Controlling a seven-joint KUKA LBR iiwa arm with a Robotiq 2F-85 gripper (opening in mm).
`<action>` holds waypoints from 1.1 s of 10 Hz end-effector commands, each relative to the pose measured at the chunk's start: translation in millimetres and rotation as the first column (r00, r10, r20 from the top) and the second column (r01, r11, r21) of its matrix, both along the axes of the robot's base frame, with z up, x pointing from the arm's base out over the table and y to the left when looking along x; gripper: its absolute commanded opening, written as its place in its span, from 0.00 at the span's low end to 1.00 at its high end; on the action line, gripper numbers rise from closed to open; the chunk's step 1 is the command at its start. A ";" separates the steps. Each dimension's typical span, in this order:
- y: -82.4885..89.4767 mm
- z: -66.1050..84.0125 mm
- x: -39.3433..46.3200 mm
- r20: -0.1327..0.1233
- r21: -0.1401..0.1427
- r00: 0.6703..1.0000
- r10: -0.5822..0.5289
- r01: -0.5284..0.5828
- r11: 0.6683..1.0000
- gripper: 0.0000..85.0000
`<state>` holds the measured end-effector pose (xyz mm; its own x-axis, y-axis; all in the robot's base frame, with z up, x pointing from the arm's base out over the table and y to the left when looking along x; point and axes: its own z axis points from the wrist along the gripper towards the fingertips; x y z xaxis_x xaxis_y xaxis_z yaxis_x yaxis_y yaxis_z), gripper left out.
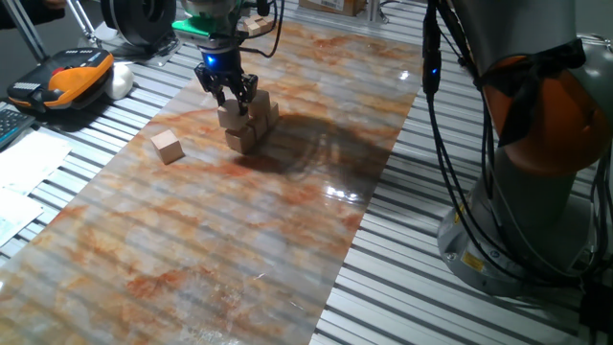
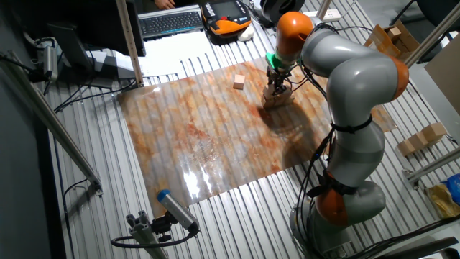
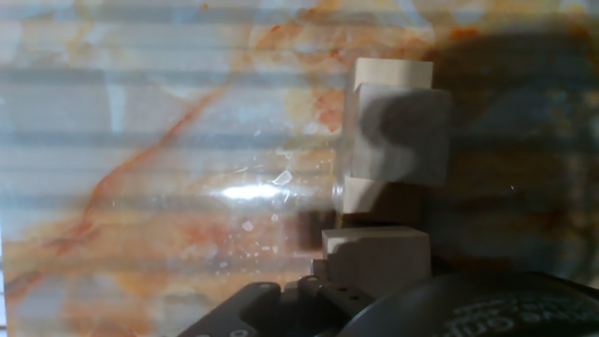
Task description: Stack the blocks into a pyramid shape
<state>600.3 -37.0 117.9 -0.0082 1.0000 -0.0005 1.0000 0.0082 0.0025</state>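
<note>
Several light tan wooden blocks form a small stack [image 1: 251,123] on the marbled mat; it also shows in the other fixed view [image 2: 275,97]. One more block [image 1: 168,147] lies alone to the left of the stack [image 2: 238,82]. My gripper [image 1: 233,100] holds the stack's near-left block [image 1: 230,117], fingers closed on it about a block's width apart. In the hand view the stacked blocks [image 3: 398,131] lie ahead and one block [image 3: 377,262] sits close to the hand. My fingertips are hidden there.
The marbled mat [image 1: 220,240] covers a slatted metal table. An orange-black handset [image 1: 72,79] and papers lie at the far left. My arm's base [image 1: 536,192] and cables stand at the right. A keyboard [image 2: 171,21] lies beyond the mat.
</note>
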 end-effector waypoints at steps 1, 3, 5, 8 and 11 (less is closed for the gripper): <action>-0.9 -0.3 -0.1 -0.005 -0.001 1.000 -0.017 0.017 1.000 0.00; -2.9 -1.0 -0.3 -0.014 -0.008 1.000 -0.026 0.026 1.000 0.00; -4.4 -1.4 -0.4 -0.029 -0.028 0.999 -0.015 0.014 1.000 0.00; -8.3 -0.3 0.4 -0.043 -0.039 0.999 -0.025 0.023 0.999 0.00; -9.0 -0.5 0.5 -0.052 -0.046 0.998 -0.036 0.034 0.998 0.00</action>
<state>600.9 -46.1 117.4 0.0288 0.9985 -0.0470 0.9982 -0.0312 -0.0520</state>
